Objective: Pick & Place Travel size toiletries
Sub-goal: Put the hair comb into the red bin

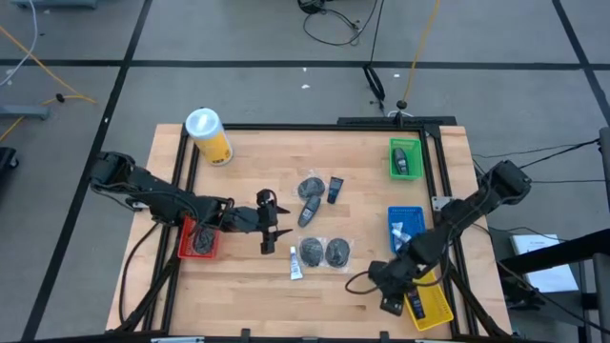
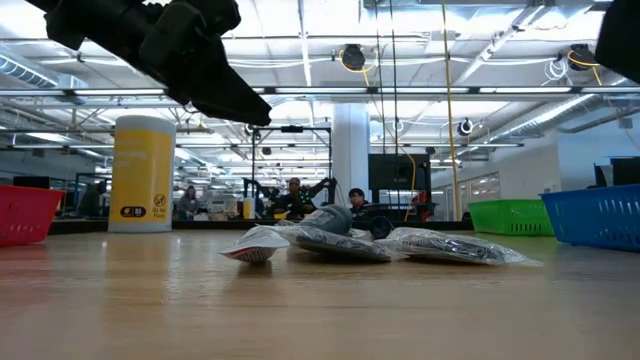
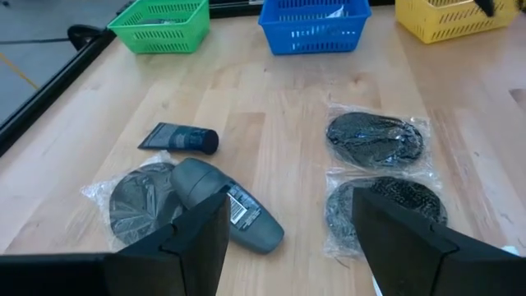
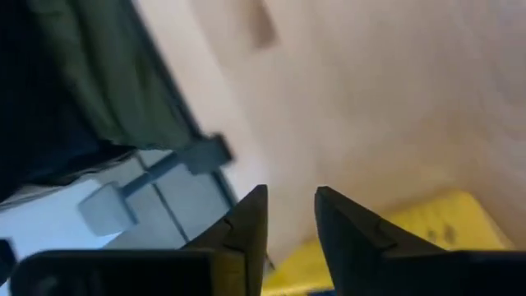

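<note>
Nearest the left wrist camera lie the toiletries in the middle of the wooden table [image 1: 257, 152]: three round dark packets, one [image 3: 136, 200] beside a grey bottle [image 3: 226, 205] and two more [image 3: 374, 138] [image 3: 386, 201] side by side; a small dark tube [image 3: 179, 138] just past the bottle; and, in the high view, a thin white-blue tube [image 1: 294, 263] near the front. The left gripper [image 1: 270, 222] hovers over the table just left of this cluster, fingers [image 3: 193, 242] spread wide and holding nothing. Four bins stand around: red [image 1: 197, 240] under the left arm with a dark packet inside, green [image 1: 404, 158] at the back right holding a dark item, blue [image 1: 404, 227] with white-blue items, yellow [image 1: 426, 297] at the front right corner. A yellow canister [image 1: 210, 135] with a white lid stands back left. The right gripper [image 1: 393, 286] hangs by the yellow bin, fingers [image 4: 251, 226] slightly parted and empty. Bare wood stretches along the front and back edges. Behind, the low view shows a bright hall with seated people [image 2: 292, 197].
</note>
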`<act>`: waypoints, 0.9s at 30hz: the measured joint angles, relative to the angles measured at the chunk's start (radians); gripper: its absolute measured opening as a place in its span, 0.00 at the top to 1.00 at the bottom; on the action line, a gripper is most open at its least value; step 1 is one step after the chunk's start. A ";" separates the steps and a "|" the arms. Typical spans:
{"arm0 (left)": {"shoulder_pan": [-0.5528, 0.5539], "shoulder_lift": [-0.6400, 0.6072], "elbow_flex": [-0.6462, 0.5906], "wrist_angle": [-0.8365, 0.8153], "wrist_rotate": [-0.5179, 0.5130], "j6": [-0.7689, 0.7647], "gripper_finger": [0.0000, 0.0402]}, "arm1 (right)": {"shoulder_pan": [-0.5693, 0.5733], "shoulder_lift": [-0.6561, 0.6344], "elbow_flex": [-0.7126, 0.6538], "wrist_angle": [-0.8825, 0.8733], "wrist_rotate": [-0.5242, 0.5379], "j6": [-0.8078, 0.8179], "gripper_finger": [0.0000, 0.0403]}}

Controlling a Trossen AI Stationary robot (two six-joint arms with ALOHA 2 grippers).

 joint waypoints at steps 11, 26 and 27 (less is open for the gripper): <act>0.000 0.000 0.000 -0.016 -0.003 0.007 0.38 | -0.016 -0.095 0.000 -0.251 0.146 -0.050 0.87; 0.050 0.000 0.000 -0.065 -0.137 -0.112 0.38 | -0.093 -0.126 -0.163 0.373 0.946 -0.749 0.88; 0.069 0.000 0.000 -0.080 -0.135 -0.144 0.38 | -0.125 -0.118 -0.205 0.491 0.946 -0.809 0.88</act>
